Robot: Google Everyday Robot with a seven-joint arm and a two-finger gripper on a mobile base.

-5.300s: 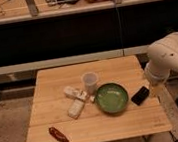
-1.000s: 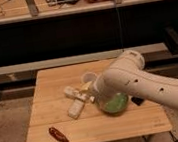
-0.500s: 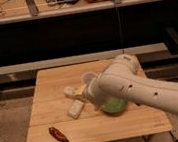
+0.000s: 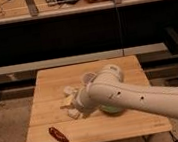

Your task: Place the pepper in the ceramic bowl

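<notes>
The pepper (image 4: 57, 134), small, slim and dark red, lies on the wooden table (image 4: 49, 87) near its front left corner. The green ceramic bowl (image 4: 112, 110) is mostly hidden behind my white arm (image 4: 137, 98); only a sliver of it shows under the arm. The arm reaches in from the lower right across the table's middle. My gripper (image 4: 78, 106) is at the arm's left end, over the white blocks, up and to the right of the pepper and apart from it.
A whitish plastic cup (image 4: 87, 78) stands just behind the arm. White rectangular blocks (image 4: 67, 95) lie beneath the gripper. A dark shelf unit (image 4: 76, 32) stands behind the table. The table's front edge is close to the pepper.
The arm has swung from the right side across the bowl toward the left. Over the last second the gripper has moved further left, toward the blocks. The pepper has not moved.
</notes>
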